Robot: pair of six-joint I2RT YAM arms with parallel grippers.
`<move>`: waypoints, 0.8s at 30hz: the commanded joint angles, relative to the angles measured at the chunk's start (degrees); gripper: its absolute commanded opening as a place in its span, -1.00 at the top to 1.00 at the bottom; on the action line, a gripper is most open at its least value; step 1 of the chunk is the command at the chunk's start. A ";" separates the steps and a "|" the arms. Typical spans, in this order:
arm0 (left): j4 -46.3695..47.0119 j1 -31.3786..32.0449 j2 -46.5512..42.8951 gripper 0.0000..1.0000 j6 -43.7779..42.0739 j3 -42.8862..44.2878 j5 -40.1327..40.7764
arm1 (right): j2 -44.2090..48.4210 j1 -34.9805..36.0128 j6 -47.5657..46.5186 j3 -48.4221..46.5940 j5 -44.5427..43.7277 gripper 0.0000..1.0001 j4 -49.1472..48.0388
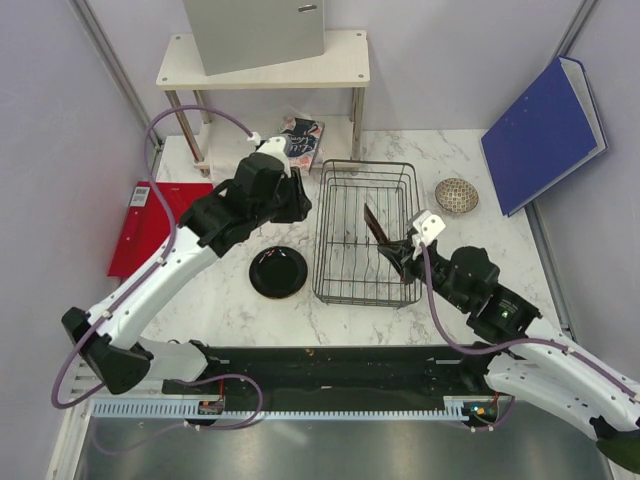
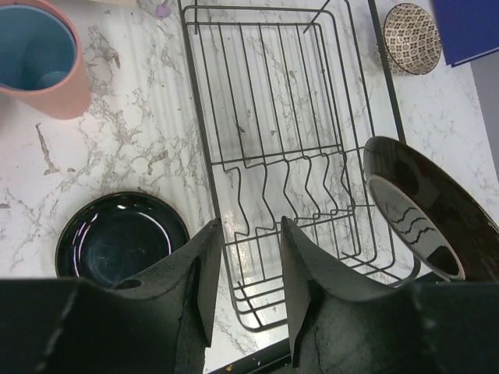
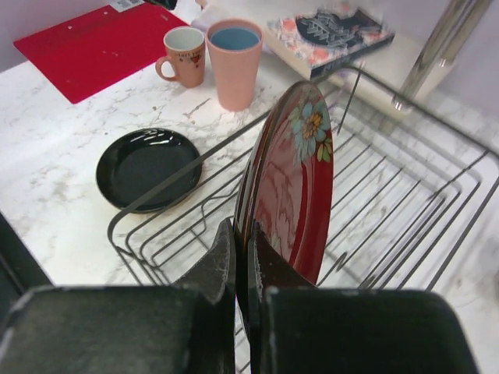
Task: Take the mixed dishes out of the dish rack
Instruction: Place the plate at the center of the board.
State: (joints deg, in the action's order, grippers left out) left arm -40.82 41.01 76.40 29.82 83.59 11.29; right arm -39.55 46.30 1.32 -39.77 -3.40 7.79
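Observation:
The dark wire dish rack (image 1: 345, 285) stands mid-table. My right gripper (image 1: 392, 250) is shut on the lower rim of the red floral plate (image 1: 374, 226) and holds it upright on edge over the rack's right side; the right wrist view shows the plate (image 3: 300, 171) pinched between the fingers (image 3: 243, 257). My left gripper (image 1: 298, 203) is open and empty, hovering by the rack's left edge (image 2: 204, 132). A black plate (image 1: 278, 272) lies flat on the table left of the rack. The tall pink cup (image 3: 234, 62) and small pink mug (image 3: 185, 56) stand beyond it. The speckled bowl (image 1: 456, 196) sits right of the rack.
A red mat (image 1: 150, 225) lies at the left edge. A white two-tier shelf (image 1: 265, 70) stands at the back, with a patterned book (image 1: 303, 140) on its lower tier. A blue binder (image 1: 545, 130) leans at the back right.

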 commanded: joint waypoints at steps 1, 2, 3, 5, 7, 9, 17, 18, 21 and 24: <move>-1.11 0.29 -5.20 0.16 -1.35 -3.61 1.19 | 3.60 5.36 -18.96 3.54 -6.00 1.00 -12.00; -1.11 0.21 -6.69 0.16 -1.43 -4.74 0.76 | 4.30 6.51 -25.25 4.34 -6.27 1.00 -12.97; -1.19 0.29 -7.31 0.16 -1.61 -5.36 0.49 | 4.48 7.82 -28.01 5.04 -6.79 1.00 -14.46; -1.11 0.21 -9.24 0.17 -1.96 -6.77 -1.17 | 4.22 11.87 -37.82 6.98 -8.81 1.00 -16.05; -0.67 0.29 -10.39 0.17 -2.22 -8.26 -2.93 | 2.74 15.72 -43.22 8.21 -12.05 1.00 -18.07; -0.23 0.29 -12.24 0.15 -2.75 -9.06 -6.09 | 1.24 18.54 -49.99 8.65 -15.22 1.00 -19.48; 1.53 0.21 -21.81 -0.63 -2.49 -16.79 -10.93 | -8.77 38.68 -76.55 15.34 -31.93 1.00 -30.73; 1.70 0.21 -22.78 -0.66 -2.23 -17.58 -12.59 | -9.57 39.73 -77.77 15.42 -33.06 1.00 -31.60; 1.62 0.21 -25.42 -0.86 -1.88 -20.04 -13.40 | -12.74 42.37 -79.63 15.07 -33.95 1.00 -32.75; 1.71 0.21 -26.65 -0.93 -2.40 -21.98 -16.11 | -14.76 43.78 -79.81 14.81 -33.60 1.00 -33.54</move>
State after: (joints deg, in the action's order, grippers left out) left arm -40.99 41.01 50.72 28.29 63.57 -0.43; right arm -53.54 88.58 -72.27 -23.49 -32.49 -16.27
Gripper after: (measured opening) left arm 0.955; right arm 0.037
